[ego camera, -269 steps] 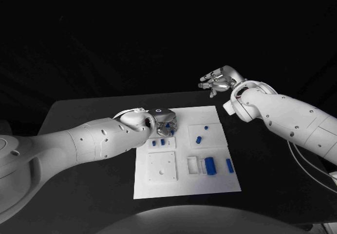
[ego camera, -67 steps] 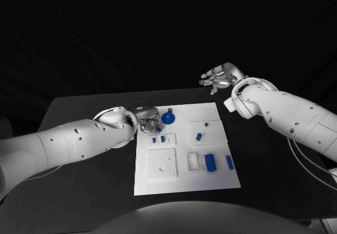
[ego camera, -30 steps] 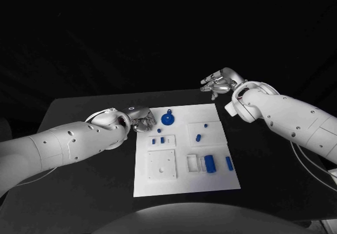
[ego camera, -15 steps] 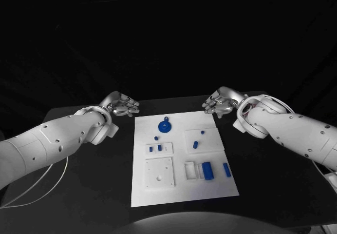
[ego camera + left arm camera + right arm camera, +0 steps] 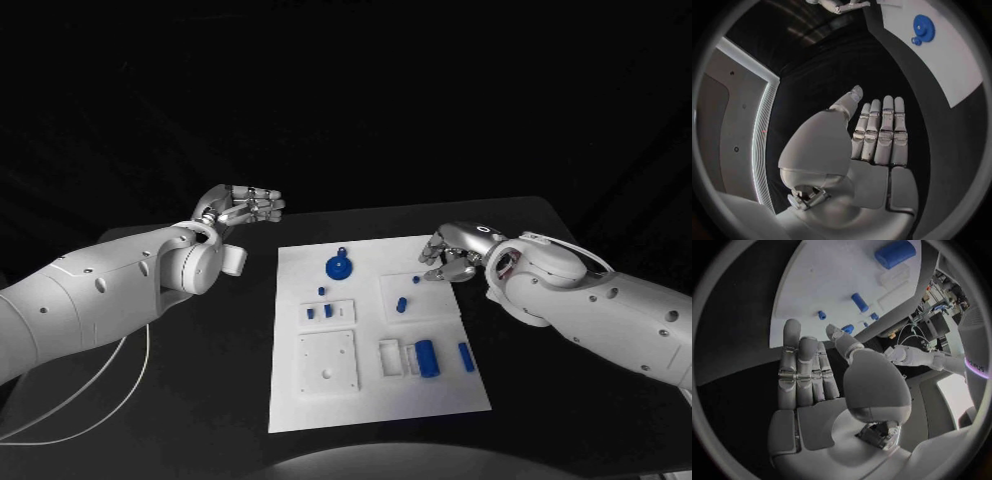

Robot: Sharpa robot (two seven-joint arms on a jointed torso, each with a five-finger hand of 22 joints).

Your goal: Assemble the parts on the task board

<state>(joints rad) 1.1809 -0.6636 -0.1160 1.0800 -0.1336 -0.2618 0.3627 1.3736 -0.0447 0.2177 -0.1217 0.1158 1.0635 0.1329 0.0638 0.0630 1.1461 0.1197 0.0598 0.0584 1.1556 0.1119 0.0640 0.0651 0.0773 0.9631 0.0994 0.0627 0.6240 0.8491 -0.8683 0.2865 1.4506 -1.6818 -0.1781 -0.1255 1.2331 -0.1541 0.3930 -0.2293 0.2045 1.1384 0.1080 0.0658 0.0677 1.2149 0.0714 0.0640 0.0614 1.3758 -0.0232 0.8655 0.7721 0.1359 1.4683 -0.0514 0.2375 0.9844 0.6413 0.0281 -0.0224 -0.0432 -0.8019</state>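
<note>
The flat white rectangular task board (image 5: 378, 400) is lying mid-table between the arms. The silver left hand (image 5: 245, 204) is hanging empty, fingers extended, off the board's far left corner. The silver right hand (image 5: 453, 250) is hovering empty, fingers apart, at the far right edge, nearer the small blue cylindrical peg (image 5: 402, 304), whose long axis is running roughly toward the robot. The round blue disc (image 5: 338, 266) is sitting far-centre.

Dim, dark surroundings; bright white task board (image 5: 433, 395); fisheye-bent edges.
</note>
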